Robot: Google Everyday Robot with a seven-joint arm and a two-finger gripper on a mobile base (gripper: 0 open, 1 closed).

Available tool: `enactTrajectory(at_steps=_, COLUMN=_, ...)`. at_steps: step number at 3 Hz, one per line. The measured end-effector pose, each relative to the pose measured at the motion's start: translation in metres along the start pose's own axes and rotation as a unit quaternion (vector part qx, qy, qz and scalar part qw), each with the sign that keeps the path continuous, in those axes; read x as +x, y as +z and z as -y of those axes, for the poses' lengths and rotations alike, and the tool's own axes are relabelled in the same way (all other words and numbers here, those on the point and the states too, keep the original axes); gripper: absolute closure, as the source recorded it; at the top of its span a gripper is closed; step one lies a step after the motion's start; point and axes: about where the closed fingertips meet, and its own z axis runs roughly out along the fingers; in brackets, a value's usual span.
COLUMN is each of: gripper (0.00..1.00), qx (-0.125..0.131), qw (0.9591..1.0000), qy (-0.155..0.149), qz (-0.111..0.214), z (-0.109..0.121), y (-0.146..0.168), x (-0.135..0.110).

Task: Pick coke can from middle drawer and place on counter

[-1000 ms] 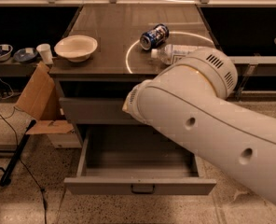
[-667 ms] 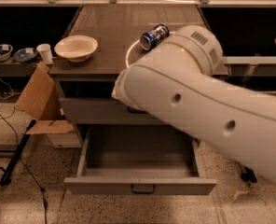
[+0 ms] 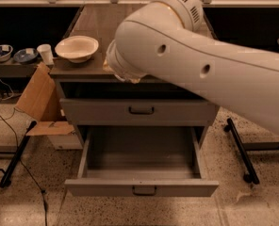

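- The big white robot arm (image 3: 201, 65) comes in from the right. It lies across the counter (image 3: 90, 29) and hides most of it.
- The gripper barely shows; it is shut, but nobody can tell if it is holding something.
- The coke can does not show. It is not in the part of the middle drawer that can be seen, and it may be behind the arm.
- The middle drawer (image 3: 106, 188) is the lowest one under the counter. It is pulled far out, and its grey floor shows.
- The upper drawer (image 3: 177, 111), right under the counter, is pulled partly out.
- A white bowl (image 3: 77, 48) sits upright on the counter's front left corner, just beside the arm's round joint.
- Left of the counter, a low side shelf (image 3: 7, 69) holds a pale dish (image 3: 0, 52), a dark dish (image 3: 26, 55) and a white cup (image 3: 45, 53).
- Brown cardboard (image 3: 38, 95) leans below the counter's left edge.
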Motion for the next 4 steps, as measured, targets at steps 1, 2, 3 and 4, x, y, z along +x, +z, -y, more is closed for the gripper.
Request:
enactTrajectory(at_steps=1, gripper=1.00, qx=0.014, qw=0.9998, qy=-0.012, qz=-0.008, z=0.029, y=0.003, x=0.020)
enactTrajectory(at_steps=2, gripper=1.00, qx=0.024, qw=0.9993, qy=-0.029, qz=-0.006, z=0.061, y=0.015, x=0.031)
enactTrajectory(at_steps=3, gripper=1.00, qx=0.020, qw=0.9988, qy=-0.043, qz=0.011, z=0.081, y=0.042, x=0.031)
enactTrajectory(at_steps=4, gripper=1.00, qx=0.006, qw=0.9990, qy=-0.034, qz=0.027, z=0.078, y=0.071, x=0.039)
